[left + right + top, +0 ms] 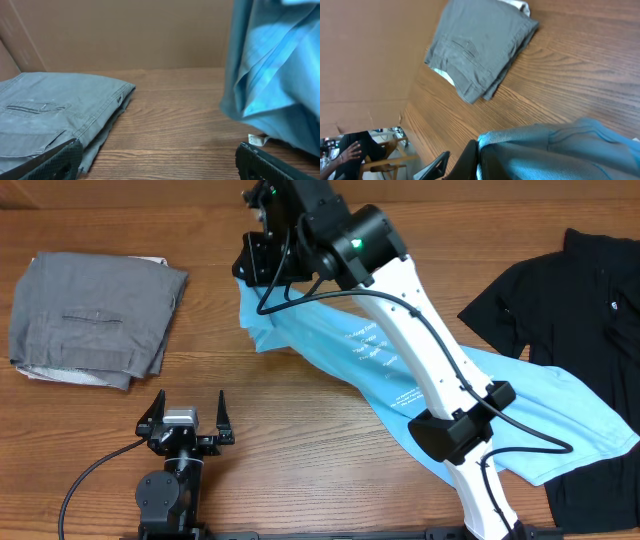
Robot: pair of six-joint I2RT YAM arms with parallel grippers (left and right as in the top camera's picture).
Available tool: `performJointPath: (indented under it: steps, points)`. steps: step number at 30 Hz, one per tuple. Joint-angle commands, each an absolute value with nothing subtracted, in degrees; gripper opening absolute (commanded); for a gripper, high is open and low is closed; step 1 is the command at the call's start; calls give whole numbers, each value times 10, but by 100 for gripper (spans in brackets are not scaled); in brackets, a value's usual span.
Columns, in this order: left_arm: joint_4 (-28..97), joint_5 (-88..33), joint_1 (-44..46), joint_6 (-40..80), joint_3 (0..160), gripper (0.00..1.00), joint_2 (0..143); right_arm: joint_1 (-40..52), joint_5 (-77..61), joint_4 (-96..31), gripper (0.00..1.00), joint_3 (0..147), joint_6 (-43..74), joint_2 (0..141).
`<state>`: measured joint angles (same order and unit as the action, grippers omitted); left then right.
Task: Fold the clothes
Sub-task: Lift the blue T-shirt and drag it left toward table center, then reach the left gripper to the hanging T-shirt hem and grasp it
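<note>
Right hand [254, 272] is clamped on one edge of the light blue T-shirt [312, 330], its two fingers pressed together with the cloth pinched between them, as the right wrist view shows at the bottom of the frame. Its arm reaches from the near right side across the worktop [300, 445] to the far middle, and the gripped end of the shirt is raised off the wood there. From that point the shirt stretches slantwise toward the near right, where the rest of it lies on the worktop, partly under the arm. Small white lettering shows on the upturned side, and a small white tag [256, 140] hangs at the lower edge in the left wrist view.

Left hand [190, 402] sits low at the near left with its two fingers spread wide apart, gripping nothing and apart from the shirt.

Counted, there are at least four garments on the worktop: one blue T-shirt, one pair of grey trousers [90, 315] folded into a neat stack on top of one white garment at the far left, well apart from the shirt, and one black garment [585, 290] spread at the right edge, with the blue shirt's far end lying just beside or over it
</note>
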<state>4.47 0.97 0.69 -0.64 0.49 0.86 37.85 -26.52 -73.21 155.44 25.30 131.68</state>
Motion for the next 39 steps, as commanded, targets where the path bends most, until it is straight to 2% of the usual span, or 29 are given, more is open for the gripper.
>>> performJointPath:
  steps: [1, 19, 21, 24, 28, 32, 35, 39]
  points:
    - [43, 15, 9, -17, 3, 100, 3, 379, -264, -733, 4, 1559, 253, 1311]
    - [35, 18, 8, -15, 3, 100, 3, 377, -255, -745, 4, 1559, 251, 1311]
    - [13, -26, 8, 13, 3, 100, 3, 377, -255, -749, 4, 1559, 251, 1311]
    - [-10, -156, 8, 78, 14, 100, 3, 374, -255, -757, 4, 1559, 251, 1311]
    - [76, -227, 8, 114, 70, 100, 3, 368, -255, -777, 4, 1559, 251, 1311]
    - [163, -243, 8, 114, 131, 100, 18, 360, -257, -783, 4, 1559, 251, 1311]
    - [157, -328, 8, 71, 151, 100, 70, 359, -264, -782, 4, 1559, 251, 1311]
    - [145, -372, 8, -7, 151, 100, 156, 359, -322, -770, 4, 1559, 251, 1311]
